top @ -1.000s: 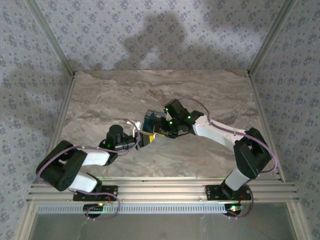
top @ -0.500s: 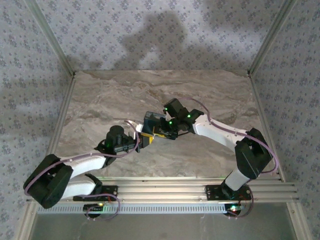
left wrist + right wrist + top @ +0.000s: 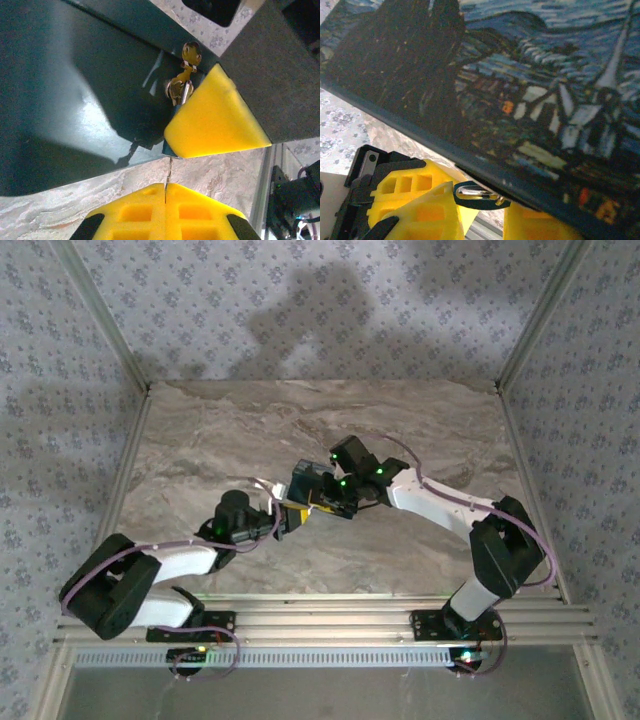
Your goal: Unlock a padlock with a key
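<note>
Metal key (image 3: 168, 172), pinched edge-on by the left gripper (image 3: 165, 186), lies with its long axis aimed at the padlock (image 3: 168, 147) just past its tip at the box (image 3: 75, 100) edge, so we judge the left arm nearer; the right gripper (image 3: 480, 207) grips the box by its edge.

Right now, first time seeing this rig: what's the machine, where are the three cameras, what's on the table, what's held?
Two robot arms are bolted at the near edge of the table. The top picture looks down from above; the other two come from a camera on each wrist. The left gripper and right gripper meet at a painted box. The left wrist view shows its yellow fingers pressed together on a thin metal strip, likely the key. The right wrist view shows a small metal loop at the box edge; the right gripper grips the box by its edge.
</note>
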Motion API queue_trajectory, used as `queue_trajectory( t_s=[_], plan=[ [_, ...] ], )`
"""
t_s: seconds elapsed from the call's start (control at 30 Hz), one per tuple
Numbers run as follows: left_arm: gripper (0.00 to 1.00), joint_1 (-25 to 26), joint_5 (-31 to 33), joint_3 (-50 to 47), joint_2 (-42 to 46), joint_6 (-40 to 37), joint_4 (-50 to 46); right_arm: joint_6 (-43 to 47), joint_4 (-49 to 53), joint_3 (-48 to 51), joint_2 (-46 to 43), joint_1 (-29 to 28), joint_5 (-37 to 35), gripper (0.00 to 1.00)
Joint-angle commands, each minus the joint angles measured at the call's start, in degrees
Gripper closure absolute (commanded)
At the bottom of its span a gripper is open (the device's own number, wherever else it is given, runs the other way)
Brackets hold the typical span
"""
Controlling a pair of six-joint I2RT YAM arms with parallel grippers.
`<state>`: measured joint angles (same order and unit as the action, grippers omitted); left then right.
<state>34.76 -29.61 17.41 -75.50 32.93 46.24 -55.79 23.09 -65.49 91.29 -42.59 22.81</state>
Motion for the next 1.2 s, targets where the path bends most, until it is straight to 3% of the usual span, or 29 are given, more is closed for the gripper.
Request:
queue_trajectory(
  t_s=[0.0, 0.27, 0.63, 1.17],
  plan=[
    [1.0, -1.98, -1.24, 2.62, 2.0, 3.85, 15.46, -0.75, 1.77, 1.35, 0.5, -1.27, 7.67, 1.0],
    [1.0, -3.89, -4.37, 5.52, 4.18, 3.56, 7.11, 0.15, 2.38, 1.51, 0.25, 0.75, 10.3, 1.0],
    [1.0, -3.67, 2.29, 6.93, 8.65, -10.53, -12.46, -0.28, 2.52, 0.81, -0.84, 3.15, 11.89, 1.0],
    [1.0, -2.32, 7.15, 3.58, 11.12, -11.59, -16.17, -1.61, 0.83, 0.36, -0.75, 4.06, 12.25, 1.0]
  ],
)
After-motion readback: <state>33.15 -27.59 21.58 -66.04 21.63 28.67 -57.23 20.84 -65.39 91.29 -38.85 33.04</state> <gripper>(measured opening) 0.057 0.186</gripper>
